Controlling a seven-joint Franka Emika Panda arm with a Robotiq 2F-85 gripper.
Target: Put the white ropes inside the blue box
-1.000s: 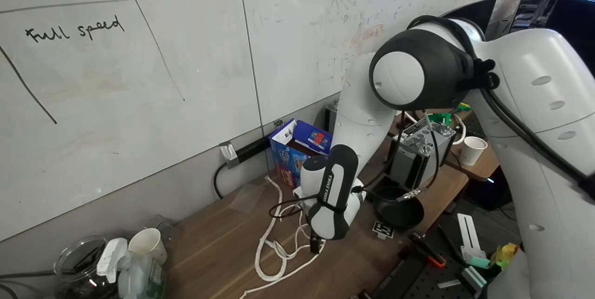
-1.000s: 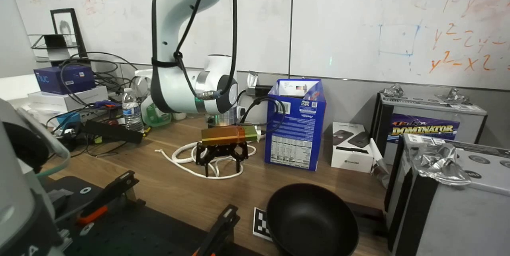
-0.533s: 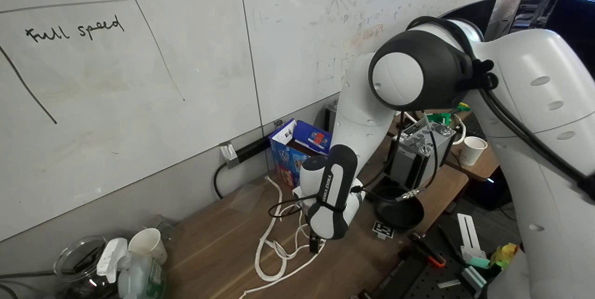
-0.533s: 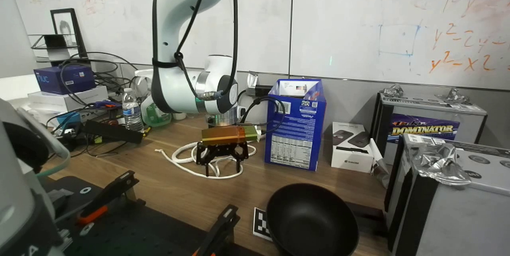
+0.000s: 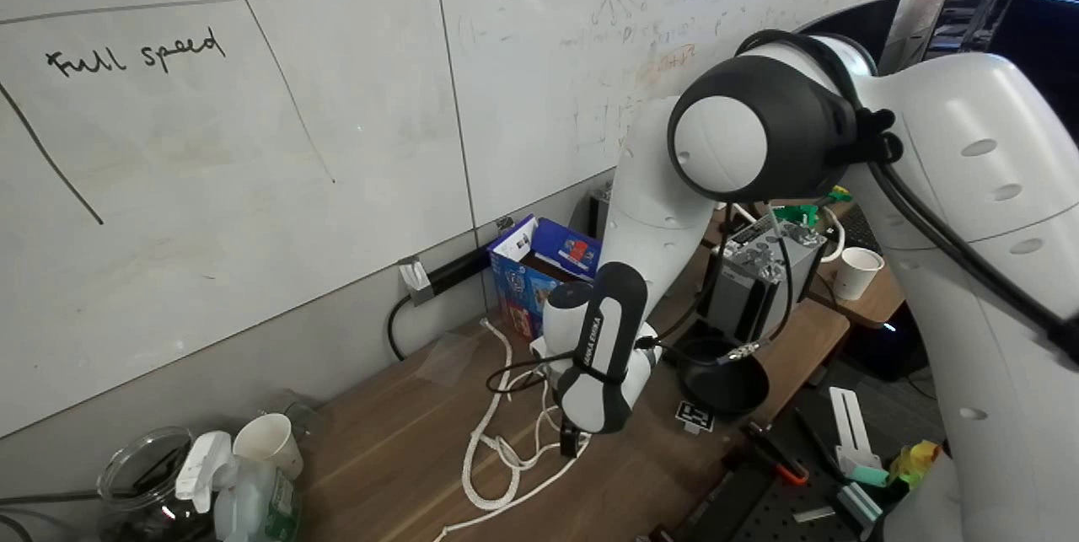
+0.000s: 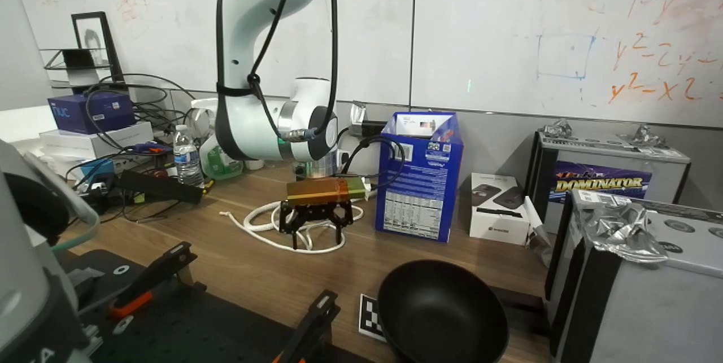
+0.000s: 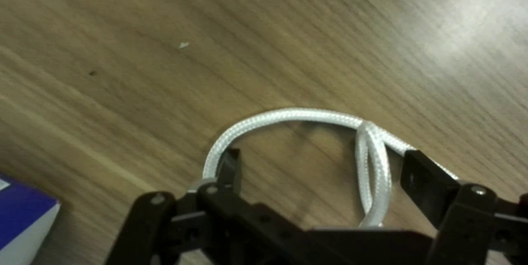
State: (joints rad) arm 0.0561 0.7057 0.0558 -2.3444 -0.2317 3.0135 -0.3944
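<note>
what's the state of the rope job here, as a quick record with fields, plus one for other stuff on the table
to pack: white ropes, loose loops on the table
container: blue box, upright, top open
grasp: claw open over the white ropes, nothing held
status: white ropes outside the blue box
other: black pan, plastic bottle

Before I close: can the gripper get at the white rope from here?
Probably yes: the gripper is open, a loop of the white rope shows between its jaws, and nothing visible blocks it; the gripper's exact height is unclear.
</note>
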